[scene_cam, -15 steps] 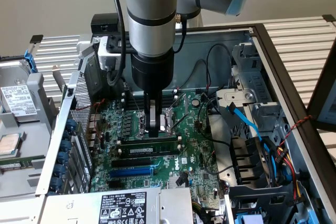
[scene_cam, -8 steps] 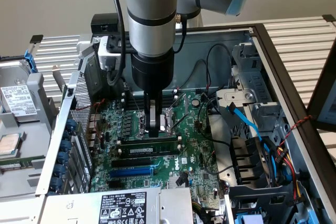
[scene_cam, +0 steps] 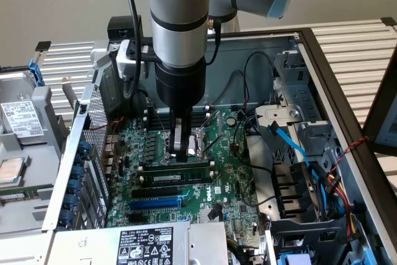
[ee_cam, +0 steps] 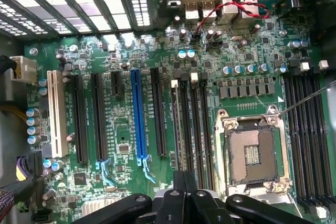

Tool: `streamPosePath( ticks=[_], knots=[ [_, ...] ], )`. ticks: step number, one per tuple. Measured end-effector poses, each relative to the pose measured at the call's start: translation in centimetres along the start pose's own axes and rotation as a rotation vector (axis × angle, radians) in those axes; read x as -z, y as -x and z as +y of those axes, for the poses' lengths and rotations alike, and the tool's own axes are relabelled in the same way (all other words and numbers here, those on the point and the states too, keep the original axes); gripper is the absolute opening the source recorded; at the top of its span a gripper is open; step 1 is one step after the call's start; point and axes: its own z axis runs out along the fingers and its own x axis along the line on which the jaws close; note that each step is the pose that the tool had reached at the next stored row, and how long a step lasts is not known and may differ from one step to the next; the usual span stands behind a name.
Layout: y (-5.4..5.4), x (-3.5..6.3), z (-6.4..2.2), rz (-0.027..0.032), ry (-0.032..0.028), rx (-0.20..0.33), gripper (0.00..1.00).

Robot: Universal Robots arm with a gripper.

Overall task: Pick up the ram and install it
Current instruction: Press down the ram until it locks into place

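Fingers of the black gripper (scene_cam: 180,153) were closed thin, held above the long green circuit-board ram stick (scene_cam: 175,177), which already sat in its black motherboard slot, apparently to seat it.

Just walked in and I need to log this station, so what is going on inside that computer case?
A robot arm reaches down into an open computer case over the green motherboard. Its gripper sits low beside the open CPU socket, right above the ram, a green stick with a white label that lies along one of the long black slots. The blue slot nearby is bare. Whether the stick is fully seated in its slot cannot be told.
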Motion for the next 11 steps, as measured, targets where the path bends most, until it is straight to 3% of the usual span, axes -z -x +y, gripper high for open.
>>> streamPosePath(
  ticks=[11],
  knots=[
    [0.00, -0.10, -0.04, -0.0101, -0.0075, -0.199, 0.12]
  ],
)
